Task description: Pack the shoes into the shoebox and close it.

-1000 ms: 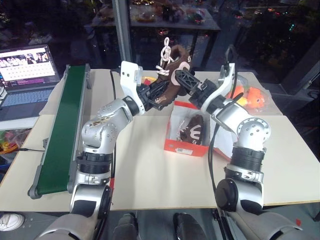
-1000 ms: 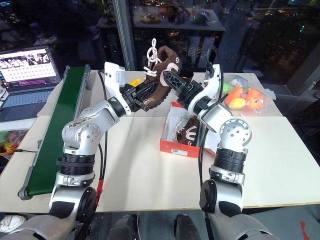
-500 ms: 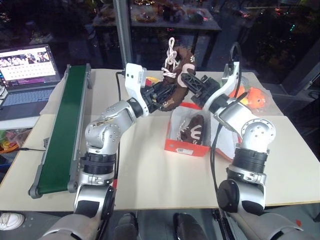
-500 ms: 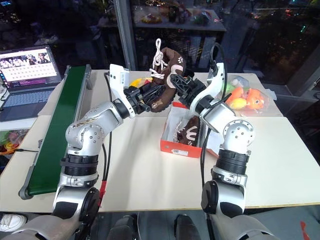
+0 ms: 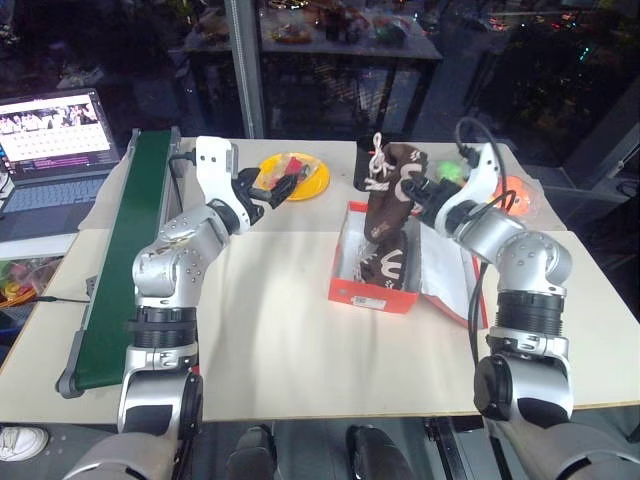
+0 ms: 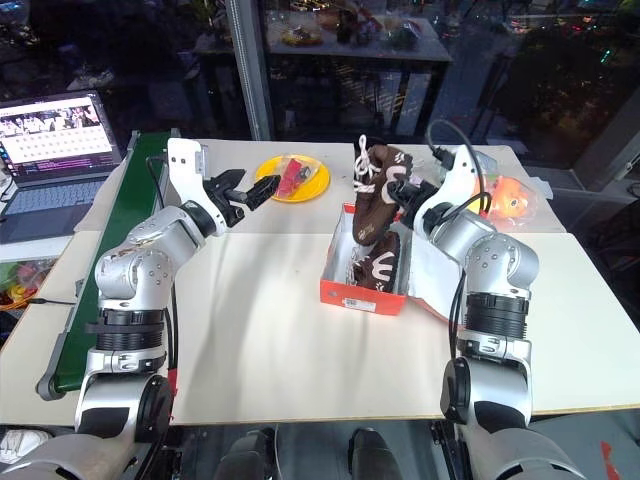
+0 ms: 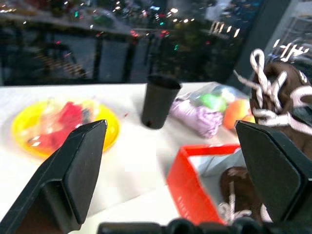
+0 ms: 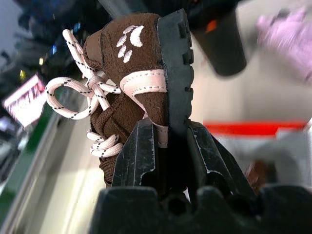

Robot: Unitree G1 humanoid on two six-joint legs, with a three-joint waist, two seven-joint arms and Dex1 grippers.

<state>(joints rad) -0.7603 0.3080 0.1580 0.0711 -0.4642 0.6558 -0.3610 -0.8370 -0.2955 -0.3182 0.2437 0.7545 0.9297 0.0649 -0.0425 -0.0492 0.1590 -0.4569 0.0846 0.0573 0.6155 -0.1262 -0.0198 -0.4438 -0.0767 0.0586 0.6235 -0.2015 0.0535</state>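
The shoe [image 8: 146,92] clamped in my right gripper [image 8: 168,141] is dark brown, with a pale pink band, white crescent marks, a black ridged sole and white laces flecked black. Just below it, the second shoe [image 5: 388,258] is the same brown with a white curved mark. It lies in the shoebox [image 5: 372,292], red-orange outside and white inside. Beyond my left gripper [image 7: 170,161], whose fingers are black, sit a yellow plate [image 7: 109,127] and a black cup [image 7: 157,101].
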